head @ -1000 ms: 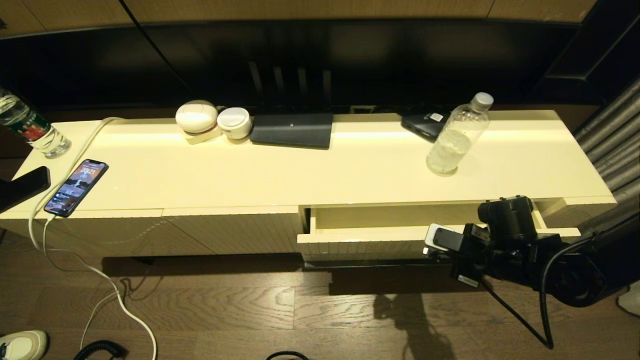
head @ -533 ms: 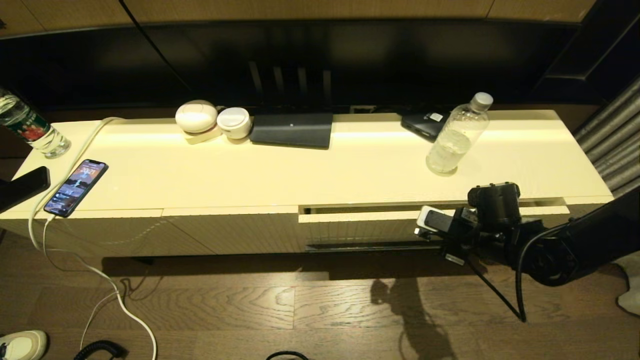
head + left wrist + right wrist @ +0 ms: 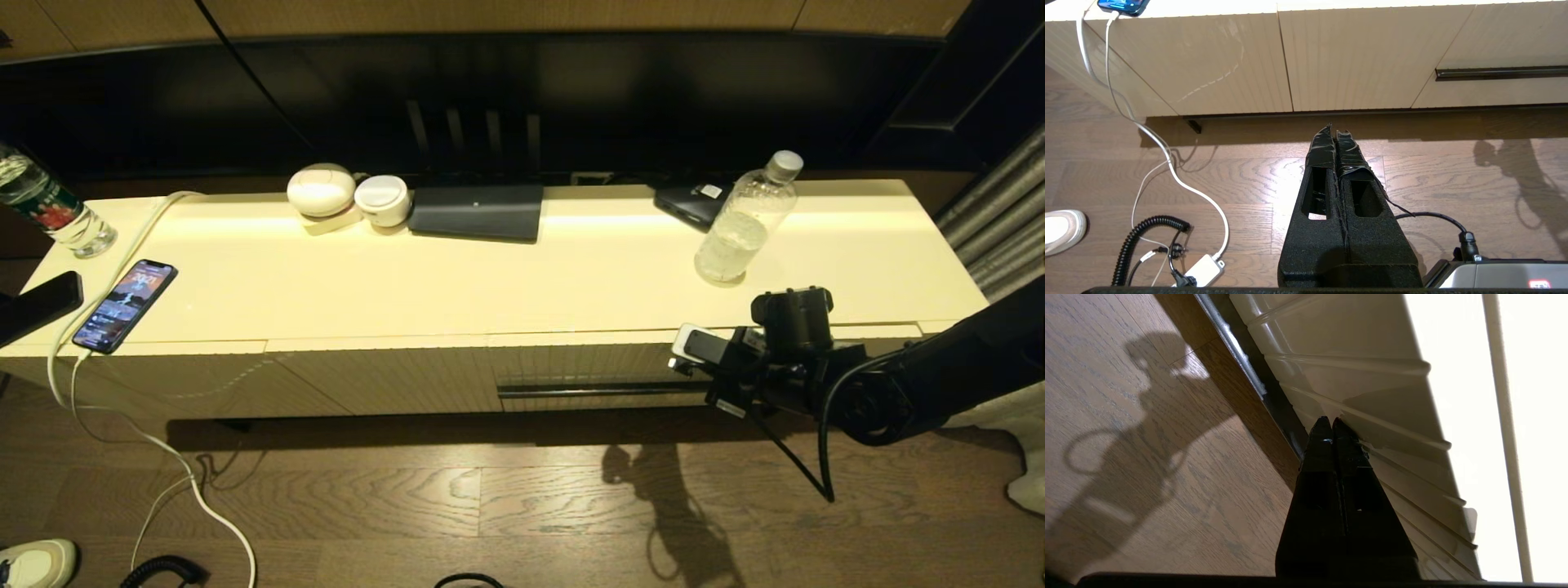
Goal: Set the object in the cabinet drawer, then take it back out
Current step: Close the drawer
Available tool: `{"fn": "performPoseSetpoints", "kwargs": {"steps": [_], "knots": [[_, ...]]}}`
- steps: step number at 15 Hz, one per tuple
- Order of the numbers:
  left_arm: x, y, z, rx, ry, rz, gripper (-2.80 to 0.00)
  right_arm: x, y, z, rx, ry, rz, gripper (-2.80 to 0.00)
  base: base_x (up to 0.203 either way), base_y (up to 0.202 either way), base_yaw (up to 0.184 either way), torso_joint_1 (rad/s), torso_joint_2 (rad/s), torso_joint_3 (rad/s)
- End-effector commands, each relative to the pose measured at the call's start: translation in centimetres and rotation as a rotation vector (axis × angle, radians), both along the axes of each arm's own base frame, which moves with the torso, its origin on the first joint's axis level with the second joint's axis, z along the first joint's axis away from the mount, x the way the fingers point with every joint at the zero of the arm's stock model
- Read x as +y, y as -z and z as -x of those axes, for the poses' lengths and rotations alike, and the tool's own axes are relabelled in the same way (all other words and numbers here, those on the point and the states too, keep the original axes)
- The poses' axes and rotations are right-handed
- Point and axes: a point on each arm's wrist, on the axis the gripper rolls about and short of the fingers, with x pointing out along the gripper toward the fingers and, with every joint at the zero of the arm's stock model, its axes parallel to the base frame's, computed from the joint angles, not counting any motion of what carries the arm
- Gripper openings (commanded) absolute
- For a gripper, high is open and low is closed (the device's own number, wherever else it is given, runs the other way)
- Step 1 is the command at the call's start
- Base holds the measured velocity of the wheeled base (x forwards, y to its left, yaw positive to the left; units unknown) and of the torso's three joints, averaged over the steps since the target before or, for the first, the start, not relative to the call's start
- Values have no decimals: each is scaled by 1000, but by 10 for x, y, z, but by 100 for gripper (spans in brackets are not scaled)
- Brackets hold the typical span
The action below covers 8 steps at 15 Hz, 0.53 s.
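1. Clear plastic, label-free and capped in pale grey-white, the small water bottle [image 3: 744, 222] is seen upright on the glossy cream counter [image 3: 506, 278], towards its right end, just in front of a dark phone-like device [image 3: 692, 204].
2. Below it, the wide cream drawer with the ribbed front [image 3: 588, 367] is shown flush with the cabinet, its dark handle strip [image 3: 600, 389] along the lower edge.
3. The right gripper [image 3: 1327, 426] is held with fingers pressed together, their tips against the ribbed front just above the strip.
4. The left gripper [image 3: 1336, 136], fingers likewise closed and empty, is parked low over the wooden floor [image 3: 1249, 183].
5. The bottle is judged light, thin-walled and easily dented, smooth and possibly slippery; a gentle hold around the mid-body, below the shoulder, is judged safest.
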Motion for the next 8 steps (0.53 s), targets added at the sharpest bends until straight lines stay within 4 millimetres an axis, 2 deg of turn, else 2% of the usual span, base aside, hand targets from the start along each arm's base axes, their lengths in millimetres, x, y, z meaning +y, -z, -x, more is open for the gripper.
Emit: {"fn": "performPoseSetpoints", "kwargs": {"steps": [1,3,4,8], "knots": [[0,0,0,1,-1,0,-280,-8,-11,10,-23,14,2,-280,0,0,0,0,0,0],[0,1,0,2,-1,0,-280,-13,-19,27,-16,16,1,-280,0,0,0,0,0,0],[0,0,0,1,0,0,-280,-17,-29,42,-29,15,-4,-280,0,0,0,0,0,0],[0,0,0,1,-1,0,-280,-43,-85,122,-166,52,-61,-280,0,0,0,0,0,0]]}}
